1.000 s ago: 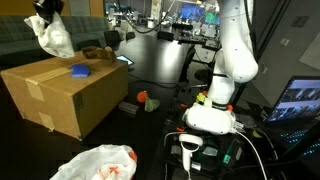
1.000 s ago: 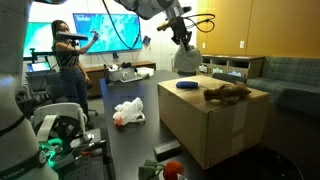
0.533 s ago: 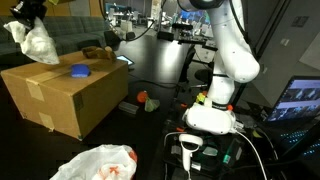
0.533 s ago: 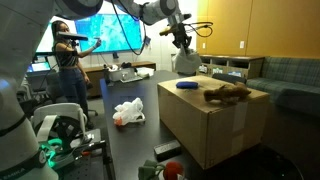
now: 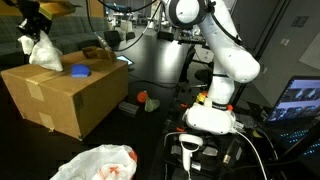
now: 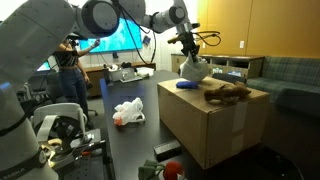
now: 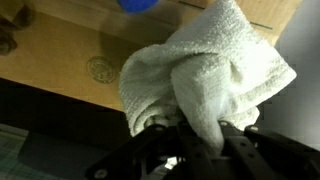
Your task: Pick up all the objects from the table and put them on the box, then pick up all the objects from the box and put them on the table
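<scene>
- Your gripper (image 7: 195, 140) has its jaws nearly closed, pinching a fold of the cloth (image 7: 210, 70). The rest of the cloth hangs bunched below the fingers.
- In an exterior view the gripper (image 6: 188, 45) points down over the far end of the box (image 6: 215, 130). The cloth's low end reaches about to the box top, but you cannot tell whether it touches.
- The blue pad (image 6: 186, 85) lies on the box top just beside the cloth, at 6 o'clock from it.
- The brown lump (image 6: 228, 93) is also on the box top, at 4 o'clock from the cloth and apart from the pad.
- The bag (image 6: 128, 112) lies on the table (image 6: 140, 140), at 9 o'clock from the box and well apart from it.
- In an exterior view the orange-red item (image 5: 143, 98) and the dark bar (image 5: 128, 106) sit on the table at 3 o'clock from the box, near its lower corner.
- The white VR hand controller (image 5: 190, 150) stands at 5 o'clock from those two, in front of the arm's base.
</scene>
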